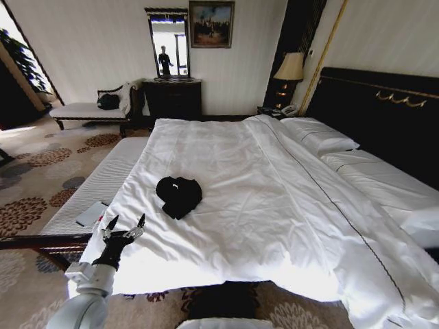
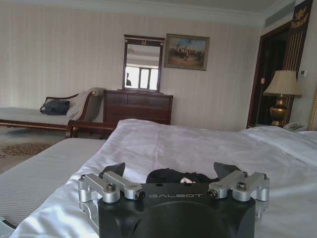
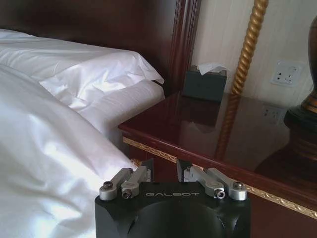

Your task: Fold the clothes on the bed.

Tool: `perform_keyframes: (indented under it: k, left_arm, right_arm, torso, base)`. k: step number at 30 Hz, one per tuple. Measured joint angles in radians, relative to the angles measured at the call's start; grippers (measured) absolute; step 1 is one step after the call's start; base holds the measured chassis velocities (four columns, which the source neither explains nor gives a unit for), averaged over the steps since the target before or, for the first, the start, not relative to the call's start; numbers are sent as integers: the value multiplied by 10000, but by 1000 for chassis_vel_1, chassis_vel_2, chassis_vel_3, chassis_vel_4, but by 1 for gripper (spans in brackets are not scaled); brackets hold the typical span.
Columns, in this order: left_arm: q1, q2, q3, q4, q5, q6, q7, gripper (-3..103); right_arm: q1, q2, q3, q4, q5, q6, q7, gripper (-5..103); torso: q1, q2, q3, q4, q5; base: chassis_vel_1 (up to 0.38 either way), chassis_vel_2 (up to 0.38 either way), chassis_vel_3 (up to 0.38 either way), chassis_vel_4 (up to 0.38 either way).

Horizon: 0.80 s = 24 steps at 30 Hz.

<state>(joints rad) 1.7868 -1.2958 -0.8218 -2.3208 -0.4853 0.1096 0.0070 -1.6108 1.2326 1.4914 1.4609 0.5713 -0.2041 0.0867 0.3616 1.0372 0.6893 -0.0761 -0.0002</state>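
The clothes [image 1: 178, 196] lie as a crumpled black bundle with a little white showing, on the white duvet of the bed [image 1: 274, 205], toward its foot and left side. My left gripper [image 1: 124, 225] hovers open at the bed's left foot corner, a short way in front of the bundle and apart from it. In the left wrist view the clothes [image 2: 173, 176] show low between the spread fingers [image 2: 115, 169] of the left gripper [image 2: 171, 169]. My right gripper [image 3: 165, 167] is off by the bedside table with its fingers drawn close together and nothing held.
A white-cushioned bench [image 1: 96, 185] runs along the bed's left side with a flat grey item [image 1: 91, 214] on it. Pillows [image 1: 322, 137] and the dark headboard [image 1: 384, 116] are at right. The glossy nightstand [image 3: 223, 134] holds a tissue box [image 3: 205, 82]. A dresser [image 1: 171, 98] stands against the far wall.
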Motion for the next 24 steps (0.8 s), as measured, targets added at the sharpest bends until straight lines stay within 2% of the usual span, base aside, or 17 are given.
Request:
perform_keyframes:
  k: [1, 2, 4, 7, 8, 9, 12, 14, 17, 19, 20, 24]
  left_arm:
    - [0, 0, 0, 0, 0, 0, 0, 100]
    - [-15, 0, 16, -6, 0, 0, 0, 100]
    - [-24, 1, 27, -11, 4, 0, 0, 100]
    - [-74, 12, 89, -43, 10, 0, -1, 100]
    - [-74, 12, 89, -43, 10, 0, -1, 100]
    - [-92, 23, 109, -45, 12, 0, 0, 100]
    - [-111, 41, 191, -45, 49, 2, 0, 100]
    - [-110, 41, 207, -44, 63, 1, 0, 100]
    - [-86, 32, 249, -53, 106, 2, 0, 100]
    - [-82, 32, 249, -61, 107, 2, 0, 100]
    - [-76, 32, 249, -70, 108, 2, 0, 100]
    - [-55, 47, 244, -74, 109, 2, 0, 100]
  right_arm:
    - [0, 0, 0, 0, 0, 0, 0, 22]
    - [-31, 0, 68, 107, 26, 1, 16, 33]
    - [-68, 0, 116, 188, 42, 3, 18, 33]
    - [-274, 31, 277, 647, 236, 9, 7, 50]
    - [-274, 31, 277, 647, 236, 9, 7, 50]
    - [-348, 62, 310, 853, 356, 21, -38, 54]
    - [-690, 248, 322, 1746, 958, 297, -459, 71]
    - [-768, 303, 295, 1975, 1083, 373, -555, 71]
    - [-1057, 616, -66, 3067, 1289, 906, -903, 87]
    - [-1106, 670, -153, 3250, 1297, 1001, -961, 87]
    - [-1232, 810, -370, 3706, 1293, 1200, -1107, 97]
    - [-1452, 1059, -924, 4437, 1238, 1624, -1387, 100]
  torso:
    - [0, 0, 0, 0, 0]
    - [0, 0, 0, 8, 0]
    - [1, 0, 0, 8, 0]
    - [0, 0, 0, 0, 0]
    - [0, 0, 0, 0, 0]
    - [0, 0, 0, 1, 0]
    - [0, 0, 0, 4, 0]
    - [0, 0, 0, 4, -1]
    - [1, 0, 0, 5, 0]
    - [0, 0, 0, 6, -1]
    - [0, 0, 0, 6, 0]
    - [0, 0, 0, 4, 0]
  base:
    - [0, 0, 0, 0]
    - [0, 0, 0, 0]
    - [0, 0, 0, 0]
    - [0, 0, 0, 0]
    - [0, 0, 0, 0]
    - [0, 0, 0, 0]
    - [0, 0, 0, 0]
    - [0, 0, 0, 0]
    - [0, 0, 0, 0]
    - [0, 0, 0, 0]
    - [0, 0, 0, 0]
    - [0, 0, 0, 0]
